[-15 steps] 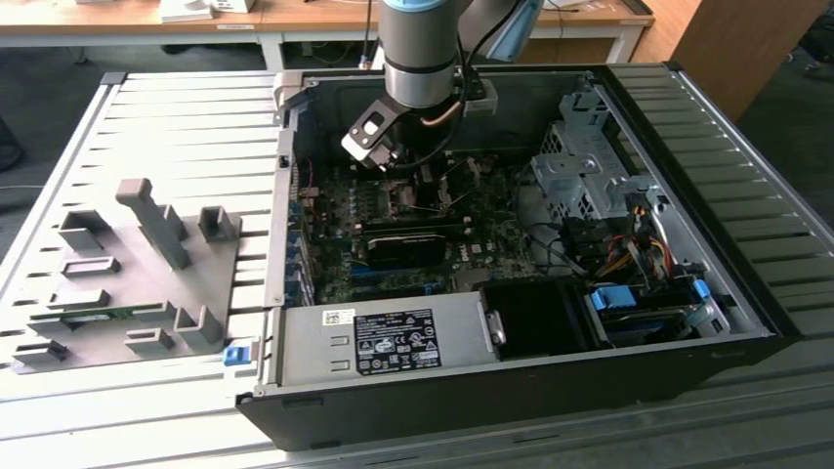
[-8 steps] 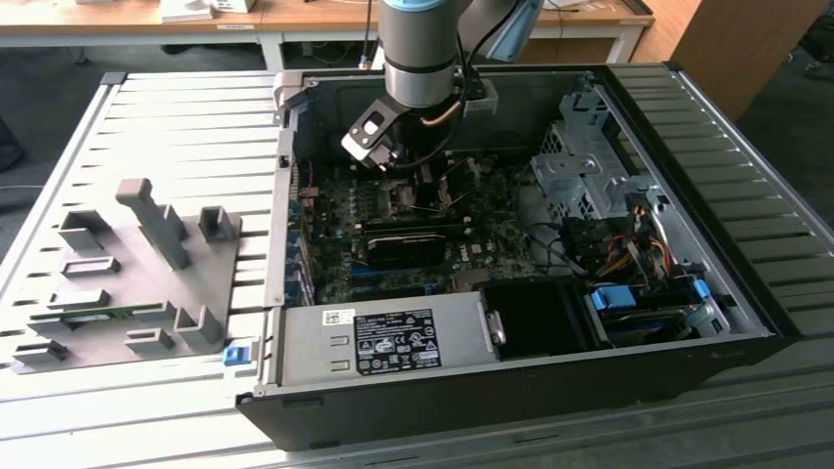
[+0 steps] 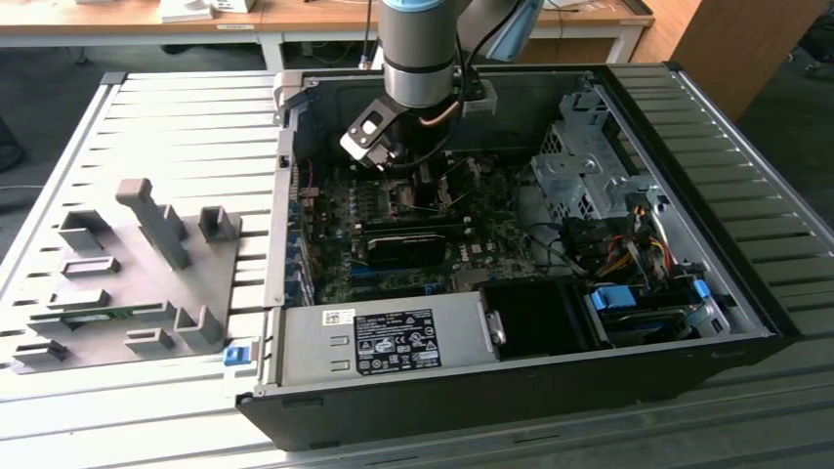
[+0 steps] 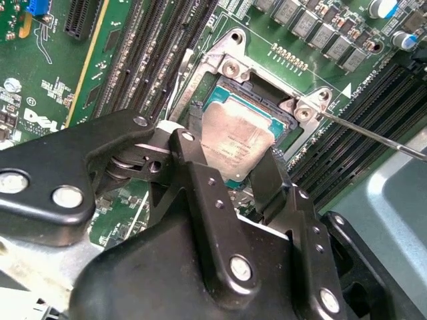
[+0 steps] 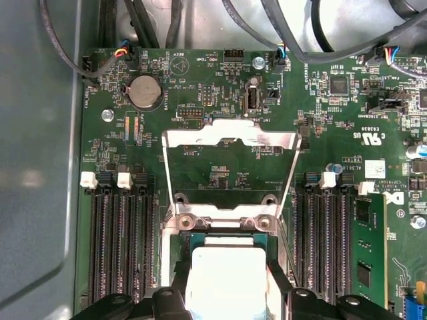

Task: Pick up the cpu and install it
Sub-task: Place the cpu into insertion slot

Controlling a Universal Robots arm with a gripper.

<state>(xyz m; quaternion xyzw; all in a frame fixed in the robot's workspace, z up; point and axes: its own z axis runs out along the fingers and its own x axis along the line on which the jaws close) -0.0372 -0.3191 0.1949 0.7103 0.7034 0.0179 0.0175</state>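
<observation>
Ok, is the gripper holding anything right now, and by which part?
The cpu. The gripper appears to clamp it by two opposite side edges, one of its fingers on each, at the open socket.

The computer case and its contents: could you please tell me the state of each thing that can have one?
computer case: side open, interior exposed.
socket frame: flipped up, open.
lever: released, swung out to the side.
cpu: gripped on two edges; whether it is seated cannot be told.
claw: shut on the cpu.
</observation>
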